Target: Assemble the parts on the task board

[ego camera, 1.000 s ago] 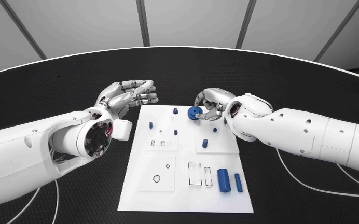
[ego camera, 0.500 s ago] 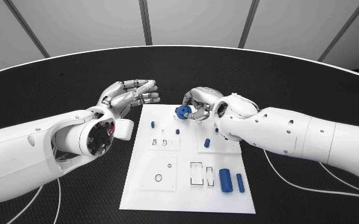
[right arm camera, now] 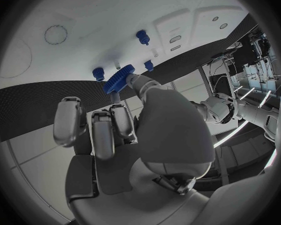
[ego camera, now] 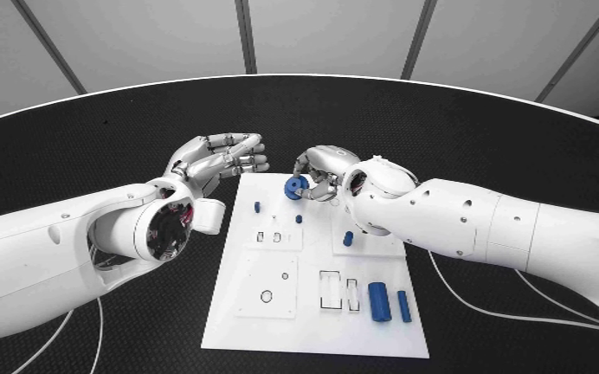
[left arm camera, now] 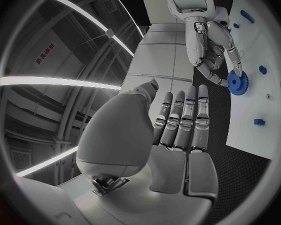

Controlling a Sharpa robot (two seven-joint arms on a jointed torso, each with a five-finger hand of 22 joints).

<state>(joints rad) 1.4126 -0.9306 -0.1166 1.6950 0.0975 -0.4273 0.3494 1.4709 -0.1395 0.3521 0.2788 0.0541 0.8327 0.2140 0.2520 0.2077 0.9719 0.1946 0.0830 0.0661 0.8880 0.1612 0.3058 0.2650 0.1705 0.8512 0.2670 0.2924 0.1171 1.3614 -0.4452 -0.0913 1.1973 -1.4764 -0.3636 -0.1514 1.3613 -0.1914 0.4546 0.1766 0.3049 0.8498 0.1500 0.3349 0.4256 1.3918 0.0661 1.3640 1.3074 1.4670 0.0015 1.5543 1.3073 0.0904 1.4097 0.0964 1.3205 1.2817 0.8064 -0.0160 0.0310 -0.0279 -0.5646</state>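
Note:
My right hand [ego camera: 327, 170] pinches a small blue gear [ego camera: 296, 187] just above the far end of the white task board [ego camera: 312, 322]; the gear [right arm camera: 118, 78] sits at its fingertips over the board [right arm camera: 84, 30], and the left wrist view shows the gear [left arm camera: 237, 80] too. Blue pegs stand in the board near the gear [ego camera: 257, 207] [ego camera: 299, 218] [ego camera: 348, 238]. Two blue cylinders [ego camera: 379, 300] [ego camera: 403, 306] lie near the board's front right. My left hand [ego camera: 215, 161] hovers off the board's far left corner, fingers extended together, holding nothing.
The board carries outlined slots and holes [ego camera: 325, 290] [ego camera: 265, 296] in its front half. Black table [ego camera: 125, 149] surrounds the board. Cables [ego camera: 486, 313] trail on the table at the right.
My right hand has carried the gear leftward along the board's far end. The left hand has barely moved.

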